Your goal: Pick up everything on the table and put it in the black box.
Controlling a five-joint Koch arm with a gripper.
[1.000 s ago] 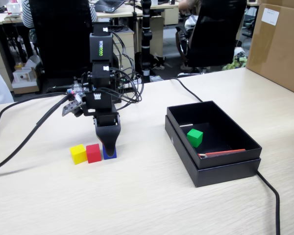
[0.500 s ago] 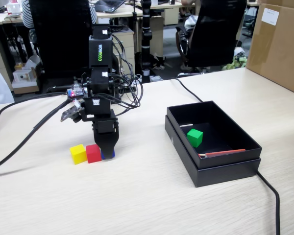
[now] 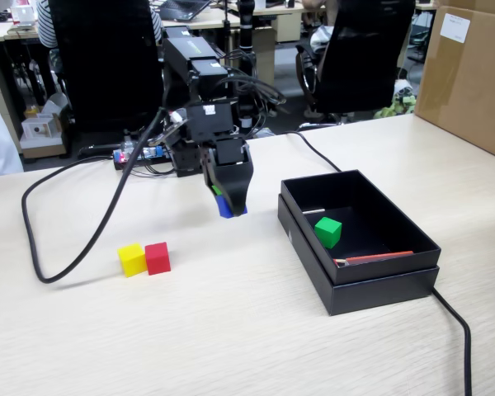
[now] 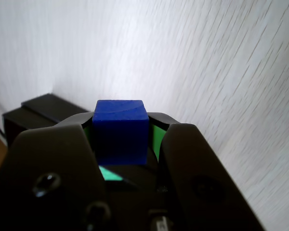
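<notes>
My gripper (image 3: 230, 206) hangs above the table (image 3: 231, 330), shut on the blue cube (image 3: 225, 207), a little left of the black box (image 3: 379, 289). In the wrist view the blue cube (image 4: 120, 131) fills the gap of the gripper (image 4: 121, 126), with the black box (image 4: 38, 113) behind it at left. A green cube (image 3: 328, 232) lies inside the box beside a red strip (image 3: 375, 258). The yellow cube (image 3: 132, 259) and the red cube (image 3: 157, 257) sit touching on the table at left.
Black cables (image 3: 74, 247) loop across the table's left side, and another cable (image 3: 458, 330) runs off past the box's right corner. A big brown carton (image 3: 470, 74) stands at the back right. Office chairs stand behind the table.
The gripper closed on the blue cube beside the red one, lifted it, and swung right toward the black box. The left cable loop shifted with the arm.
</notes>
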